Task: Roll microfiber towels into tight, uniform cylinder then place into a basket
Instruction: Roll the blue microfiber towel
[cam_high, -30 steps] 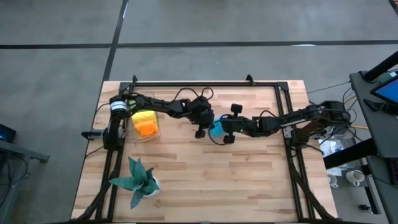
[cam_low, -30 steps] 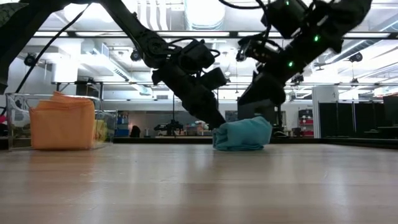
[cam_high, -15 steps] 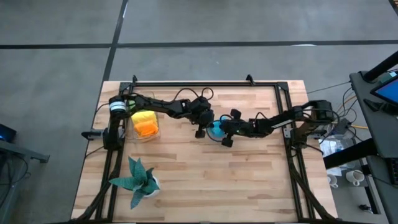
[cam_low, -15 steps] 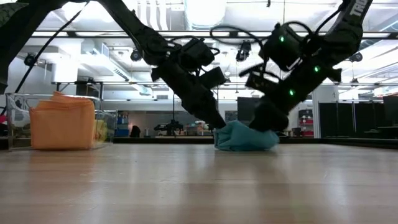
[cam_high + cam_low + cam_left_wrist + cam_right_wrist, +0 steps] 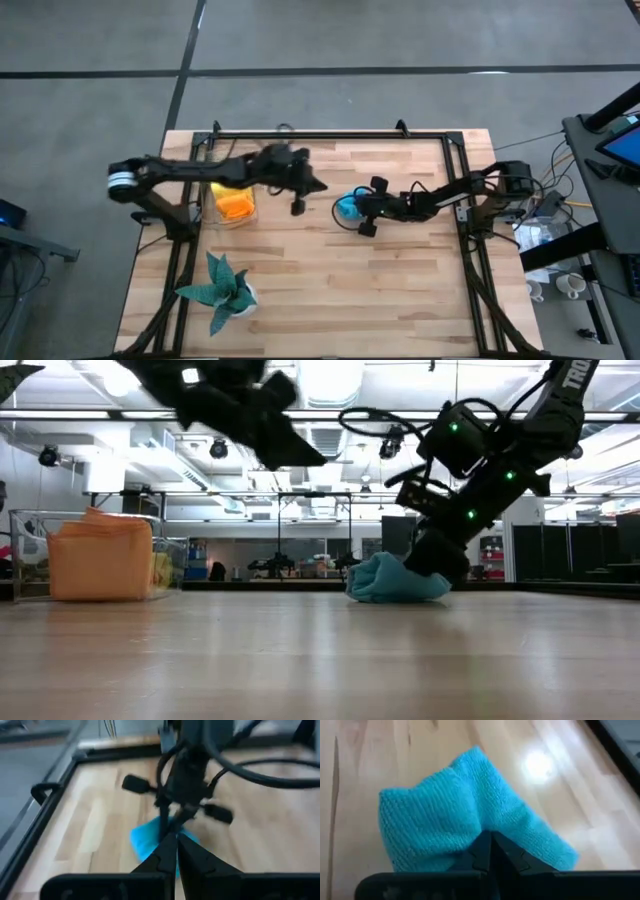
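The blue towel (image 5: 347,207) lies bunched in a loose roll on the table's middle; it also shows in the low view (image 5: 395,580) and the right wrist view (image 5: 465,815). My right gripper (image 5: 354,208) is shut on the towel's right end. My left gripper (image 5: 308,187) is shut and empty, up in the air left of the towel (image 5: 145,840), its tips (image 5: 305,457) pointing toward it. The clear basket (image 5: 250,208) stands at the left with an orange towel (image 5: 100,560) and a yellow towel (image 5: 232,186) in it. No lime green towel shows. My right gripper pinches a raised fold of the blue towel (image 5: 482,827) between its two fingers, at the towel's right end (image 5: 432,572). The fingers slant down from the table's right side. The towel rests on the table, its left end free.
A dark teal plant in a white pot (image 5: 222,290) stands at the near left. A black metal frame (image 5: 330,133) runs along the table's far edge and both sides. Bare wood lies between the towel and the basket, and in front of the towel.
My left gripper has drawn away from the blue towel's left end, going up and toward the table's left edge. My right gripper has come down onto the towel's right end. The towel has stayed on the table, flattened slightly.
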{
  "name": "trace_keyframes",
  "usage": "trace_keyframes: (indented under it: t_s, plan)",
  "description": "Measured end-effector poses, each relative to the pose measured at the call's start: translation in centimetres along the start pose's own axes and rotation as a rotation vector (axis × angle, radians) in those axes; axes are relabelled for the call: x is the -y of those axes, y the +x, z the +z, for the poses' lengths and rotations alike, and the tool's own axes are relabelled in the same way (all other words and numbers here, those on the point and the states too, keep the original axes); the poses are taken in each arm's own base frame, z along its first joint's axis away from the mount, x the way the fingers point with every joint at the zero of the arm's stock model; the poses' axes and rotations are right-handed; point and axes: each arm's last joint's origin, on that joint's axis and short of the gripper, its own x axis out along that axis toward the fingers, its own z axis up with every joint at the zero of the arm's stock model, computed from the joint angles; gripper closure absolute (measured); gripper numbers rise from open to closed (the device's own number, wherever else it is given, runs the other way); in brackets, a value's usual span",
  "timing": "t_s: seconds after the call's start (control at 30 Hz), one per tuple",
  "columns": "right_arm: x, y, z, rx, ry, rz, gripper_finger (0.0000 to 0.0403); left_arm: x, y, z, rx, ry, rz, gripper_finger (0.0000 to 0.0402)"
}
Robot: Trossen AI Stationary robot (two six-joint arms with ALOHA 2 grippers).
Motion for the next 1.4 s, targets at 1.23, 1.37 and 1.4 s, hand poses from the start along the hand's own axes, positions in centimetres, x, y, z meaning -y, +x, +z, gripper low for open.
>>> trace_keyframes:
  t_s: [1.23, 1.37, 1.4]
  plan:
    - [-1.6, 2.9, -0.2, 0.133, 0.233, 0.143, 0.0394, 2.9, -5.6, -5.7, 0.356, -0.19, 0.069, 0.0402]
    - [-1.5, 2.6, 0.0, 0.142, 0.217, 0.143, 0.0394, 2.9, -5.6, -5.8, 0.353, -0.191, 0.071, 0.0402]
    - [-1.4, 2.3, 0.2, 0.145, 0.205, 0.142, 0.0394, 2.9, -5.6, -5.8, 0.351, -0.191, 0.072, 0.0402]
